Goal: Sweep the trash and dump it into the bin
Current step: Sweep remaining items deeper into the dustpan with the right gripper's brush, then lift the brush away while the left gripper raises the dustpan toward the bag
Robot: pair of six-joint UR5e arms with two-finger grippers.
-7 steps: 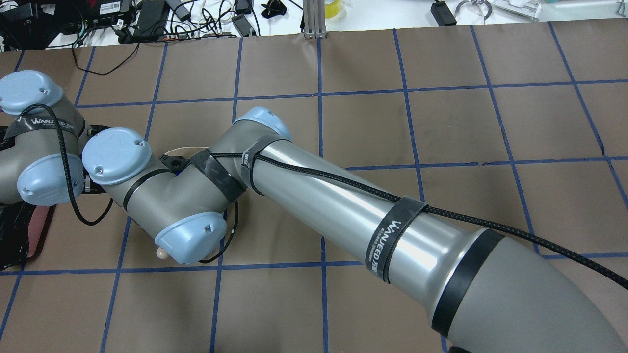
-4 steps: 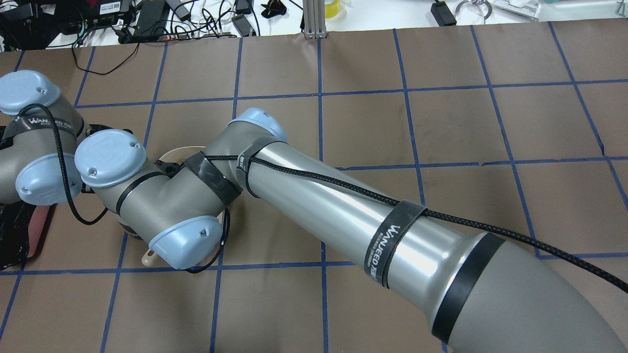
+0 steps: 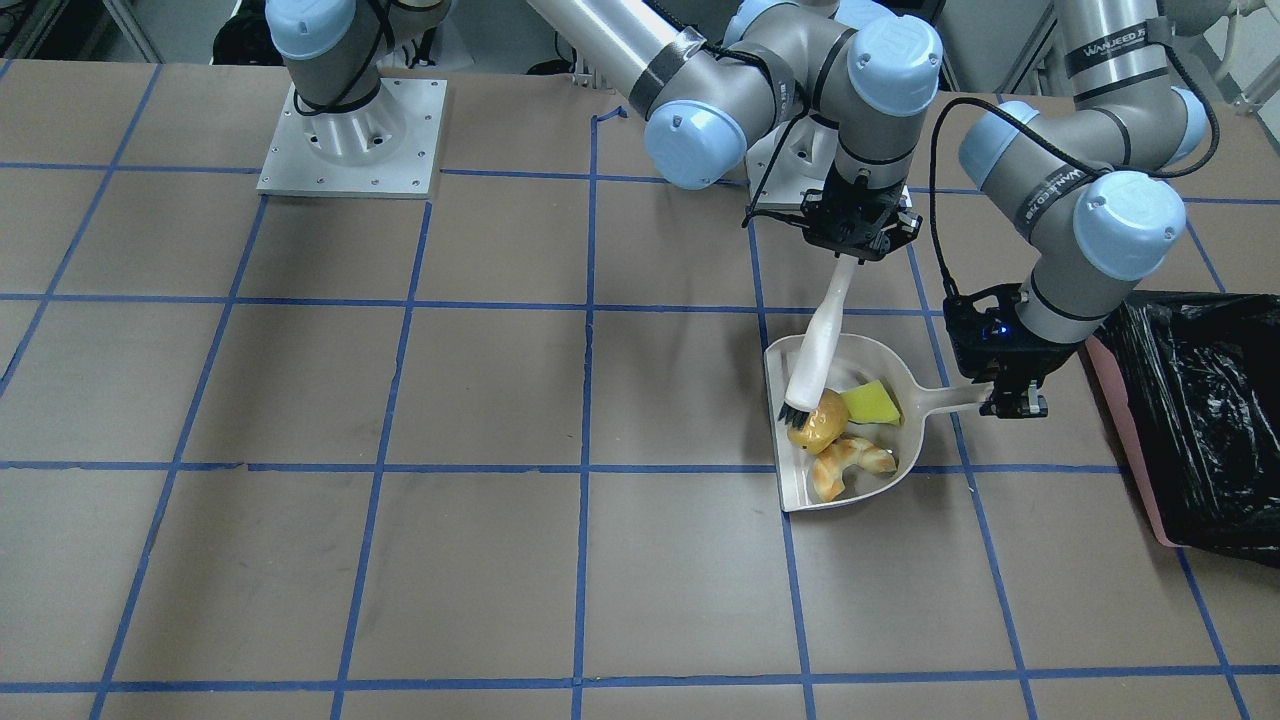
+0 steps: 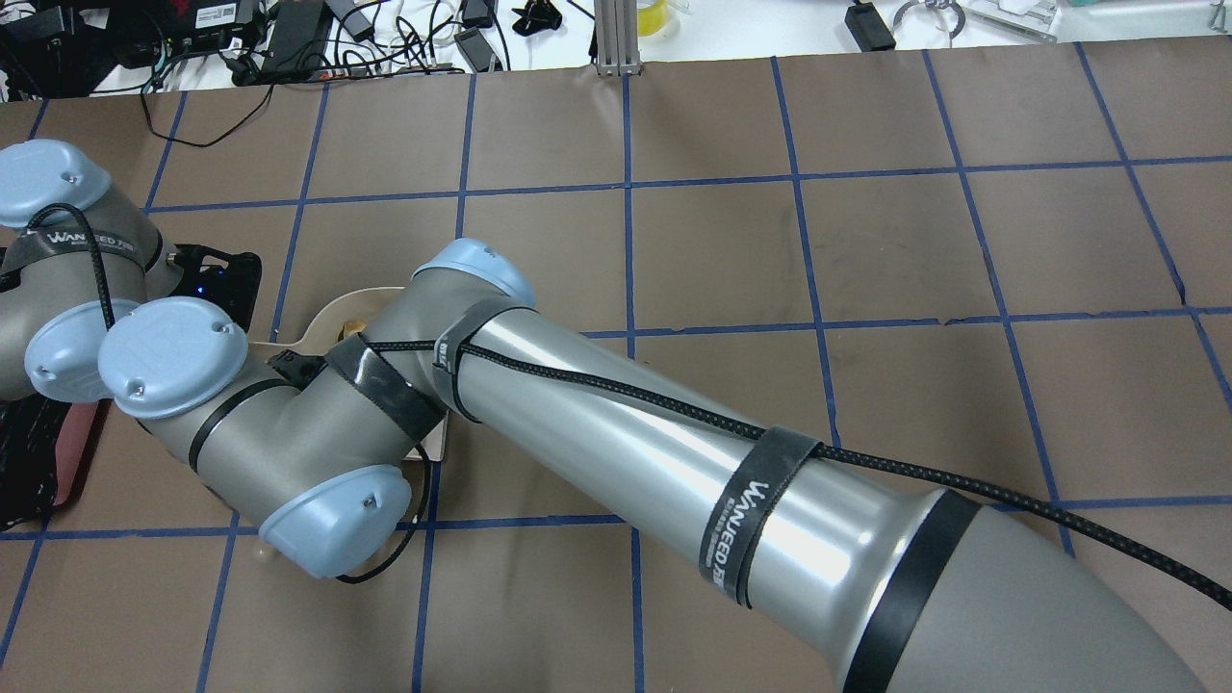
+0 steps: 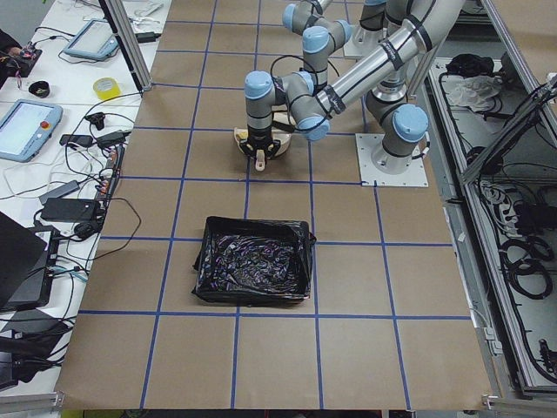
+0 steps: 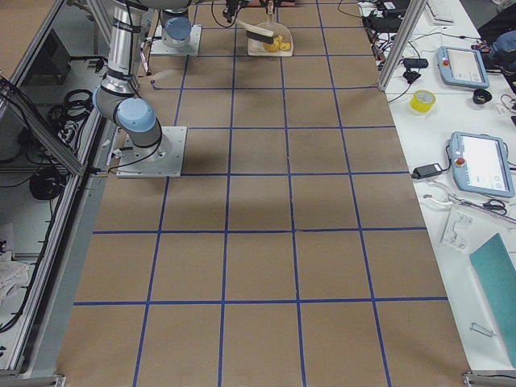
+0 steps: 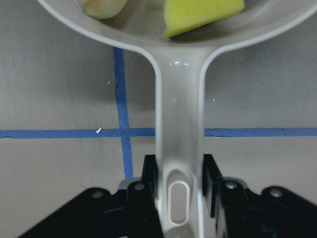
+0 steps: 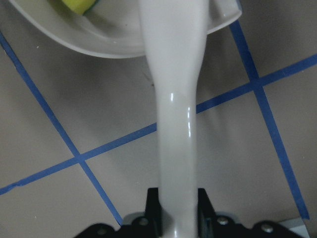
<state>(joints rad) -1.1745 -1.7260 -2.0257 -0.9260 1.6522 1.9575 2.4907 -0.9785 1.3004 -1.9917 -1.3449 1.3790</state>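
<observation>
The trash lies in the beige dustpan [image 3: 800, 495]: the potato-like lump [image 3: 818, 428], the croissant [image 3: 850, 462] and the green-and-yellow sponge piece [image 3: 872, 402]. My left gripper [image 3: 1008, 403] is shut on the dustpan's handle [image 7: 179, 124]; the sponge [image 7: 200, 12] shows above it. My right gripper [image 3: 852, 250] is shut on the beige brush [image 3: 820, 340], whose dark bristles touch the lump. In the right wrist view the brush handle [image 8: 174, 99] runs up from that gripper [image 8: 176, 210]. The black-lined, pink-sided bin [image 3: 1200, 420] stands beside the left gripper, apart from the dustpan.
In the overhead view my right arm [image 4: 597, 423] crosses the table and hides most of the dustpan [image 4: 327, 308]; the bin [image 4: 29, 462] shows at the left edge. Cables and devices lie beyond the table's far edge. Both arm bases stand at the robot side [image 3: 350, 140].
My right wrist has moved toward the overhead view's left and nearer edge, taking the brush with it. More of the dustpan's far rim shows. The left arm has barely moved.
</observation>
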